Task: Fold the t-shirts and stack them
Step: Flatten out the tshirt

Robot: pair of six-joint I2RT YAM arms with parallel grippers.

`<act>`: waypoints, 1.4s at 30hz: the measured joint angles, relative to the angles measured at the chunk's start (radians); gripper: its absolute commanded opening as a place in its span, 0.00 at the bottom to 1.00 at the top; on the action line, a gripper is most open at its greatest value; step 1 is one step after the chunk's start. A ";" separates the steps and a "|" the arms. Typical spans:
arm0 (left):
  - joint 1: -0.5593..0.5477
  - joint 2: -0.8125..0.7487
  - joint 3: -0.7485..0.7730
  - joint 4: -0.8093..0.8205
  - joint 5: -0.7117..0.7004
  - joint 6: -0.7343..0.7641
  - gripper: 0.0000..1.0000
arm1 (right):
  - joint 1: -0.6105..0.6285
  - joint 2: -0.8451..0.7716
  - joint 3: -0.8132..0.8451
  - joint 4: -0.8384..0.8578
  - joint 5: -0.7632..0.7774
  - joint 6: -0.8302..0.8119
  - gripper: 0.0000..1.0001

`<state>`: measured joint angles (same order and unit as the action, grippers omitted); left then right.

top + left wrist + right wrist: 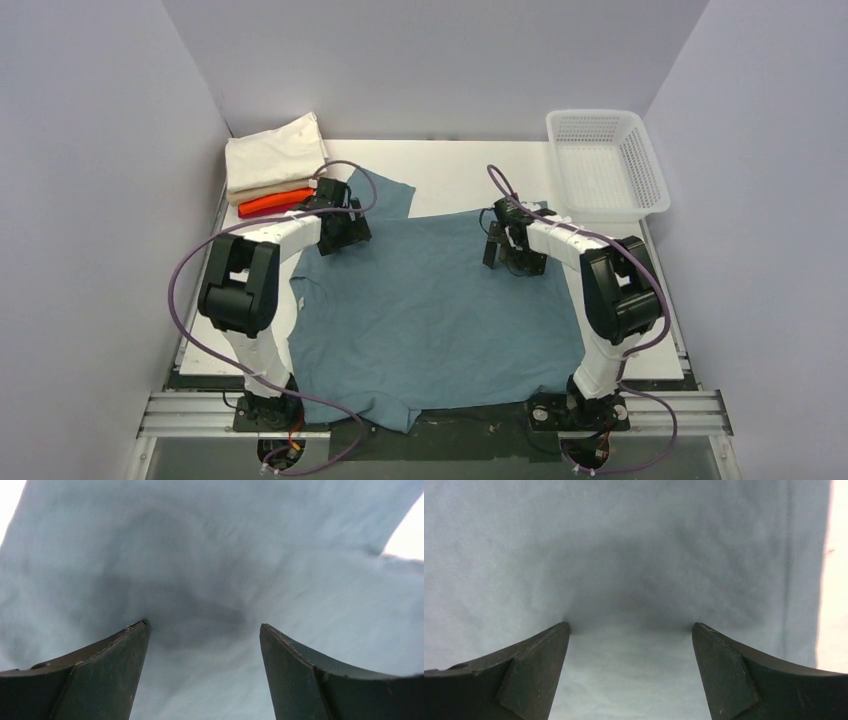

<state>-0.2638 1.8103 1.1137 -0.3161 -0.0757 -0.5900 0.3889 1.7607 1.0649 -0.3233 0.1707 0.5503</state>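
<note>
Teal shirt [430,310] lies spread flat on the table [450,165]. The left gripper [204,626] and right gripper [630,625] point down at its far half, fingers wide apart, nothing pinched. Folded shirts [275,160] sit stacked far left.

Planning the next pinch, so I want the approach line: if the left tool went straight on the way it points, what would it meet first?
The teal-blue t-shirt: cloth fills the view ahead of the left tool, its fingers open, nothing between. It looks very close, though depth is unclear.
</note>
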 measured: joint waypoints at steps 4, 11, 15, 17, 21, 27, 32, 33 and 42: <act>0.004 0.075 0.101 0.007 0.001 -0.004 0.91 | -0.044 0.070 0.063 0.014 -0.014 0.005 0.88; 0.018 0.217 0.293 -0.030 0.002 -0.003 0.91 | -0.099 0.184 0.211 0.008 -0.038 0.007 0.88; 0.027 0.338 0.476 -0.075 0.002 0.003 0.91 | -0.127 0.259 0.322 -0.024 -0.037 0.002 0.88; 0.030 0.394 0.568 -0.107 0.002 0.008 0.91 | -0.139 0.299 0.384 -0.043 -0.037 -0.002 0.88; 0.033 0.529 0.793 -0.175 0.003 0.022 0.91 | -0.154 0.369 0.496 -0.079 -0.029 -0.012 0.88; 0.043 0.716 1.122 -0.273 0.015 0.035 0.92 | -0.175 0.497 0.711 -0.127 -0.024 -0.040 0.88; 0.051 0.774 1.240 -0.340 0.040 0.056 0.92 | -0.179 0.519 0.773 -0.140 -0.026 -0.079 0.88; 0.052 0.769 1.239 -0.351 0.040 0.061 0.92 | -0.177 0.510 0.772 -0.146 -0.025 -0.088 0.88; 0.026 0.304 0.722 -0.355 -0.035 0.075 0.92 | -0.018 0.108 0.467 -0.147 0.007 -0.126 0.89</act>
<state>-0.2375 2.1143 1.8359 -0.6708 -0.1112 -0.5148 0.3714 1.8690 1.5318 -0.4706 0.1776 0.4244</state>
